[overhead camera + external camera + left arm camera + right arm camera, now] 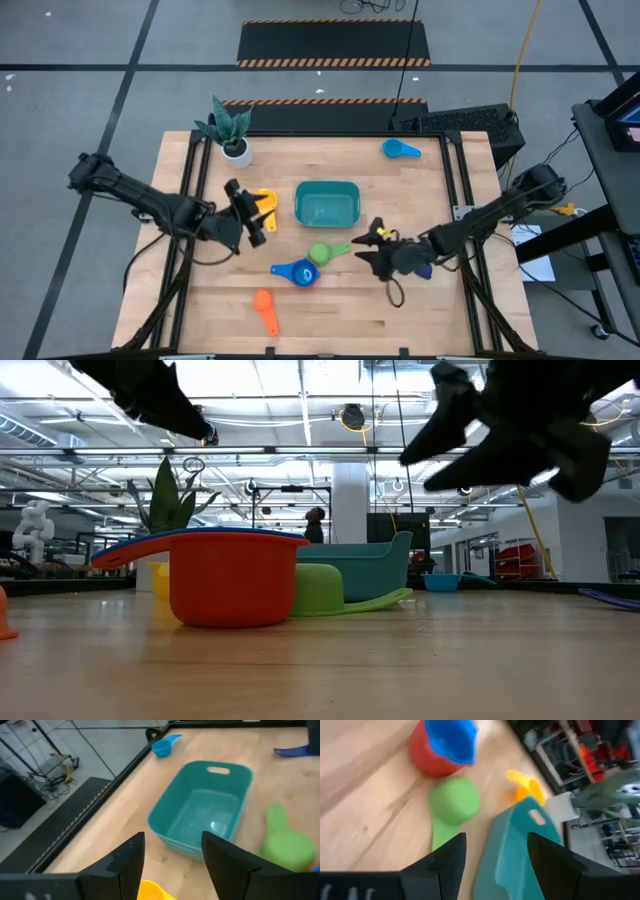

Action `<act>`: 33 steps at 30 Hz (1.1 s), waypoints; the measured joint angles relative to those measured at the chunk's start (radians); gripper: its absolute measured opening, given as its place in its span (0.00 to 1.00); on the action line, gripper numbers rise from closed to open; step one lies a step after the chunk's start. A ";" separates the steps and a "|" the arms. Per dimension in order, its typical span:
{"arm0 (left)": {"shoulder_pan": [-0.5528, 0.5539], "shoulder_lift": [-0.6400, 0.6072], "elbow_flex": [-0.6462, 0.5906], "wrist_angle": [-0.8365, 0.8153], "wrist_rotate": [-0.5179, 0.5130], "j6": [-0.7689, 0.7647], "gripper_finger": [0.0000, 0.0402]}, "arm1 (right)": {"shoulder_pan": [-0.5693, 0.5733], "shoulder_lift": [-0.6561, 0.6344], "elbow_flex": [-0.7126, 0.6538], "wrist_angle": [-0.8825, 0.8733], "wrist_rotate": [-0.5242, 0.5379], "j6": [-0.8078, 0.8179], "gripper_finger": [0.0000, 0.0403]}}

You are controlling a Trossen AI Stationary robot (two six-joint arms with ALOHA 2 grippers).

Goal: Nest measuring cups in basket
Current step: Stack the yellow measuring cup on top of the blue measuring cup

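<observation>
The yellow cup [152, 891] was seen just below the spread fingers [129, 862] of the left gripper [255, 214], the empty basket [326, 203] lay beyond, and the right gripper [372, 240], likewise released, was held beside the green cup [323, 252].

Two dark, jointed arms with black cabling, each gripper having flat matte-black fingers.

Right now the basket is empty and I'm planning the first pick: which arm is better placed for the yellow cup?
Left. The left gripper, open, hovers right beside the yellow cup, which shows between its fingers in the left wrist view. The right gripper sits across the basket, nearer the green cup.
</observation>
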 joint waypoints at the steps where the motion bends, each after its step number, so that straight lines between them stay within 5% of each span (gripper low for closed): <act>1: 0.015 -0.004 0.000 0.000 0.005 0.010 0.47 | -0.007 0.026 0.010 0.000 -0.010 -0.021 0.50; 10: 0.135 0.020 0.000 -0.043 0.178 0.042 0.40 | -0.053 0.156 0.070 0.007 -0.101 -0.091 0.50; 18: 0.098 0.144 -0.056 -0.141 0.192 0.022 0.40 | -0.055 0.143 0.072 0.089 -0.198 -0.030 0.50; 25: 0.033 0.294 -0.072 -0.189 0.141 0.018 0.42 | -0.067 0.145 0.070 0.060 -0.241 0.076 0.50; 33: -0.037 0.421 -0.071 -0.208 -0.009 0.102 0.59 | -0.068 0.145 0.070 0.067 -0.242 0.081 0.50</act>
